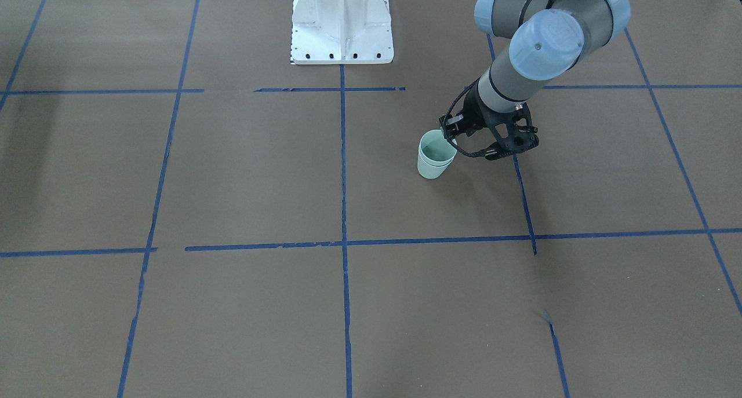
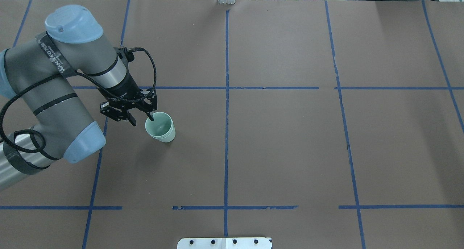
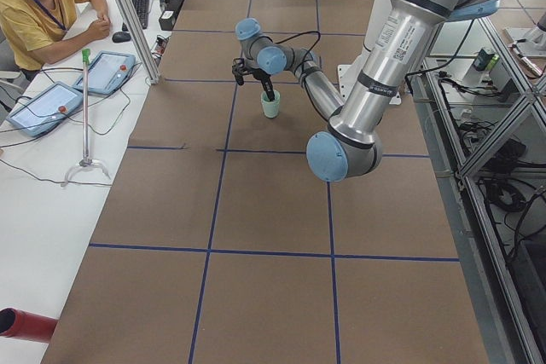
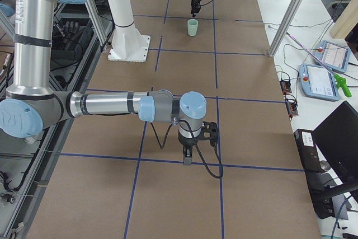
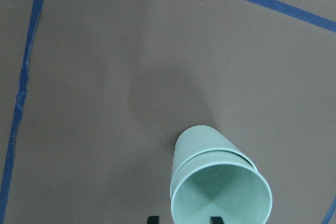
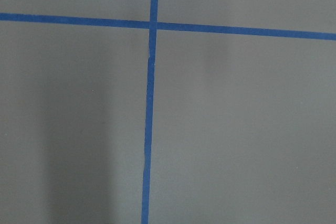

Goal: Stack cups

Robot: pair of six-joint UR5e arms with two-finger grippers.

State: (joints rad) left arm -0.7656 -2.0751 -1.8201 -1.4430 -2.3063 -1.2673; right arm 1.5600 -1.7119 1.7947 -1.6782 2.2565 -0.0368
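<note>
The two cups [image 2: 160, 127] stand upright on the table [image 2: 290, 151], one nested in the other, so the stack's long axis runs straight up and its mouth is open to the top. In the left wrist view the inner rim sits a little above the outer one. The left gripper [image 2: 141, 120] hangs right at the stack, on the side toward the robot's left, jaws apart and holding nothing. One finger [image 2: 150, 115] is over the near edge of the rim and the other is outside the wall, so the jaws straddle that wall; I cannot tell whether either touches it. By my reading the stacking is done and the coming move is a retreat. The way out would then be straight up along the stack's axis, because a sideways sweep could catch the rim and tip cups that look light. The left arm is by far the nearer to the stack. The right gripper [image 4: 188, 158] hangs well apart from the stack, over a crossing of blue tape lines [image 6: 149, 103], and whether it is wide or narrow cannot be told. Near the stack only tape lines lie flat on the table, and the base [image 1: 342, 27] stands well apart from it, so neither should stand in the way.
</note>
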